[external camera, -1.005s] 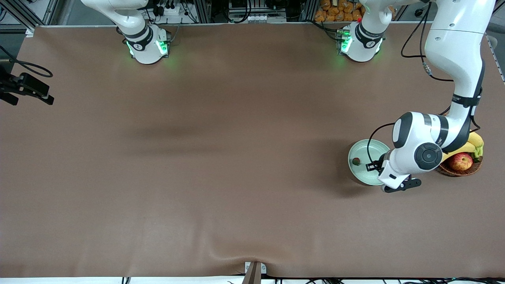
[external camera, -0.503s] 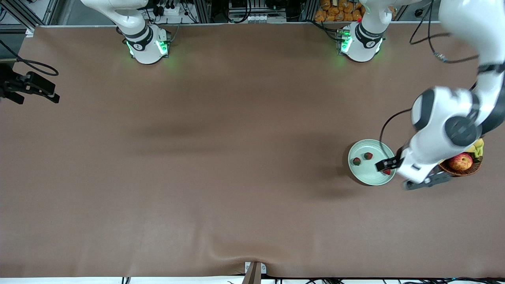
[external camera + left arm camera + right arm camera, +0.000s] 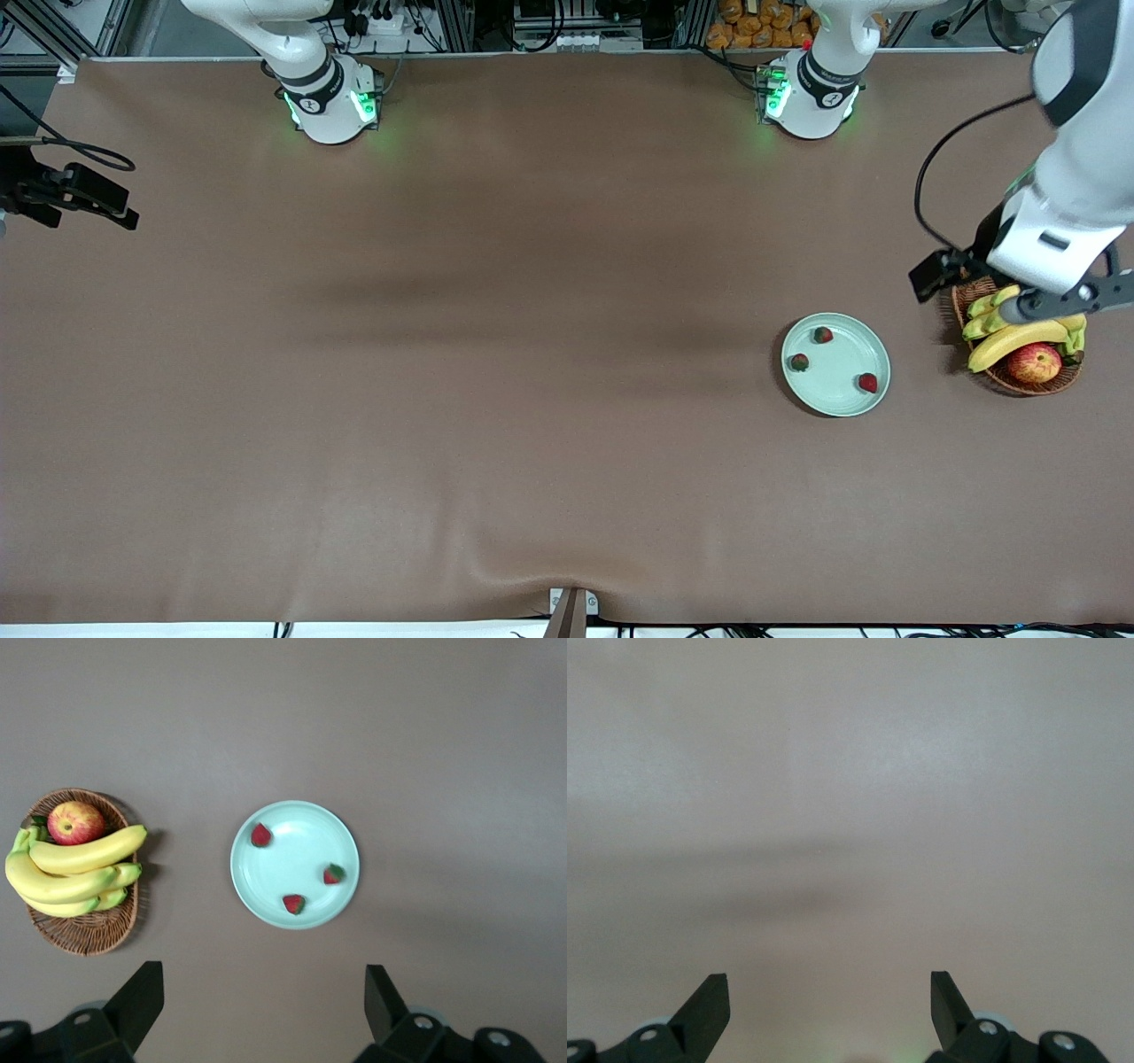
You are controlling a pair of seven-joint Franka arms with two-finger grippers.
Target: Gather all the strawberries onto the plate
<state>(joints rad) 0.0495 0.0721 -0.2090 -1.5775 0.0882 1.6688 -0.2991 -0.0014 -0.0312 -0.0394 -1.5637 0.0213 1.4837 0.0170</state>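
Note:
Three strawberries (image 3: 823,335) (image 3: 800,361) (image 3: 867,383) lie apart from one another in the pale green plate (image 3: 837,403). The left wrist view looks down on the same strawberries (image 3: 260,835) (image 3: 333,873) (image 3: 294,904) in the plate (image 3: 270,873). My left gripper (image 3: 935,273) (image 3: 264,979) hangs open and empty high over the table, beside the basket and off the plate. My right gripper (image 3: 830,981) (image 3: 115,213) waits open and empty over bare table at the right arm's end.
A brown wicker basket (image 3: 1019,383) (image 3: 84,926) stands beside the plate toward the left arm's end of the table. It holds bananas (image 3: 1014,337) (image 3: 75,859) and a red-yellow apple (image 3: 1035,363) (image 3: 75,821). The brown table mat (image 3: 532,354) spreads wide toward the right arm's end.
My left gripper has opened, left a strawberry in the plate, and risen away toward the basket. All three berries now show. The right gripper has barely shifted.

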